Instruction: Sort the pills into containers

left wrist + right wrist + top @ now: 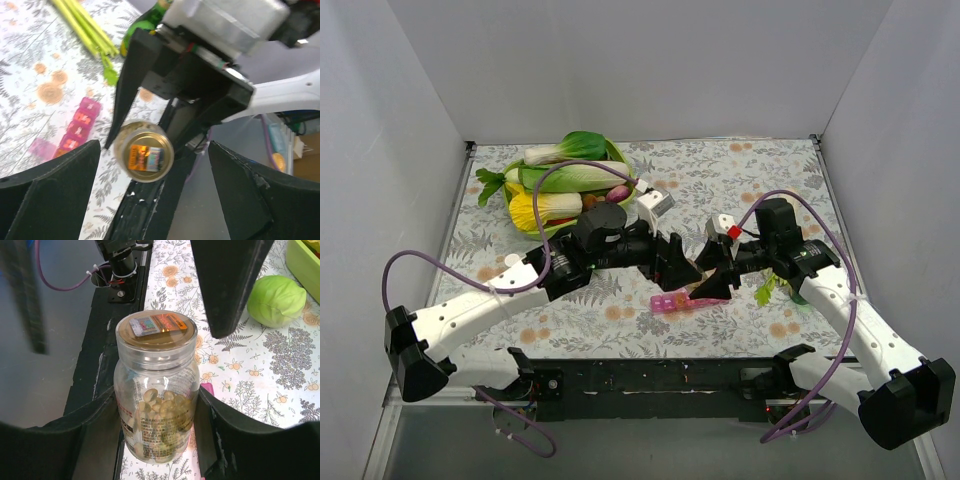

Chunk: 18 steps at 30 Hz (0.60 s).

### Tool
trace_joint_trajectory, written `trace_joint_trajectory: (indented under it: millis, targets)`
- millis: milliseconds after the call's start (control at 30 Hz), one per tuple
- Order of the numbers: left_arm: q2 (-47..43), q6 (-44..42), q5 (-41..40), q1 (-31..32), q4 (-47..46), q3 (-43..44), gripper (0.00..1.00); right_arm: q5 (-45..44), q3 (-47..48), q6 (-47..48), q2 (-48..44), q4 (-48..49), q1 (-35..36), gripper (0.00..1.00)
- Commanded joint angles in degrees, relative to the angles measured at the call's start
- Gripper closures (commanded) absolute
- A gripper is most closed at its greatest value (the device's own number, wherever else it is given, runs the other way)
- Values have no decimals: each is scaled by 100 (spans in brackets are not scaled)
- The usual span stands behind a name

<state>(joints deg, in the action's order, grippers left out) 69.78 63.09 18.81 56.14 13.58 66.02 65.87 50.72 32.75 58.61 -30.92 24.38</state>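
Right gripper (155, 405) clamps bottle (156, 365) of pills (159, 402) (cap (145, 157) still on); left gripper (155, 150) gapes before it; judged step: uncapping; next, left should close on cap, twist.

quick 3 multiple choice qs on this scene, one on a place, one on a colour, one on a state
1. Where does the pill box lie?
A. against the far wall
B. on the table, mid-width, toward its near edge
C. on the floor

2. What colour is the pill box?
A. pink
B. blue
C. white

3. The bottle has its lid:
A. on
B. off, lying beside it
C. off, upside down on the pill box

Answers:
1 B: the top view shows it on the patterned table, close to the near edge.
2 A: it reads as translucent pink in the top and left wrist views.
3 A: the right wrist view shows the gold lid seated on the bottle, which sits between the fingers of the right gripper.
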Motion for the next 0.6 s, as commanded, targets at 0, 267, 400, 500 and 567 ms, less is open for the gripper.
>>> trace_joint_trajectory:
  millis: [0, 267, 400, 500, 567]
  targets:
    - [45, 160, -607, 20, 452, 324, 13, 14, -9, -102, -7, 235, -21, 99]
    - [202, -86, -334, 29, 610, 491, 31, -4, -27, -111, -16, 253, -21, 99]
    - [299, -358, -98, 37, 820, 622, 48, 14, -27, -129, 1, 262, -21, 99]
    - [396, -674, 78, 37, 1049, 754, 51, 23, -9, -129, 10, 253, -21, 99]
    - [449, -807, 88, 37, 1163, 842, 51, 23, -9, -138, 10, 262, -30, 99]
